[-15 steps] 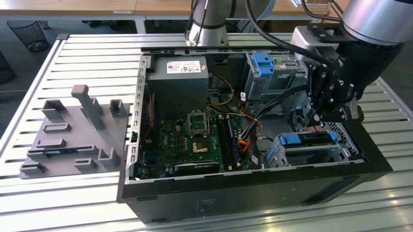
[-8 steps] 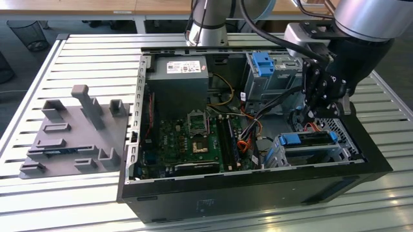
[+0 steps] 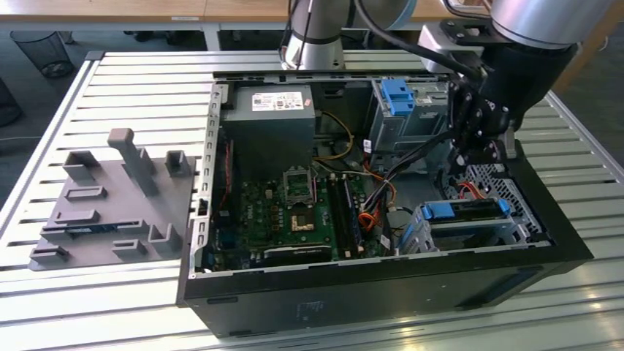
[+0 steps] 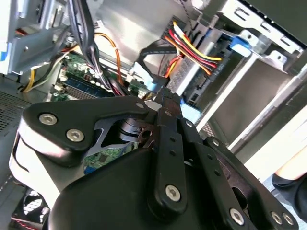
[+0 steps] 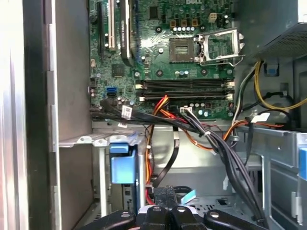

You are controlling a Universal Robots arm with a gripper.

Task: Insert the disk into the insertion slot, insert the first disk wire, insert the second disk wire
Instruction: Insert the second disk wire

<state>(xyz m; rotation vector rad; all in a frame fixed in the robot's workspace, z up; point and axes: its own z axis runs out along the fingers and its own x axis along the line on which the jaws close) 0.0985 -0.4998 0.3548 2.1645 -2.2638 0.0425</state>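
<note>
Print log | legible text: DELL on the motherboard | white label (image 3: pixel 277 101) on the power supply (image 3: pixel 265 135), at the case's (image 3: pixel 390 272) far corner, exterior view's left: unreadable | white tag (image 5: pixel 126 112) on a black cable (image 5: pixel 158 120), first wrist view: unreadable

Pale slatted metal table (image 3: pixel 117 80), wooden desks (image 3: pixel 117 9) behind, black mesh wastebasket (image 3: pixel 41 53) on dark floor (image 3: pixel 107 40)

The arm (image 3: pixel 317 33) stands up like a silver post. Its thick silver and black wrist (image 3: pixel 531 51) tips downward. The black gripper (image 3: pixel 478 157) hangs low at the end of the wrist. In the second wrist view, its two fingers (image 4: pixel 169 143) are squeezed close together. In the first wrist view, the tips are shut together.
</note>
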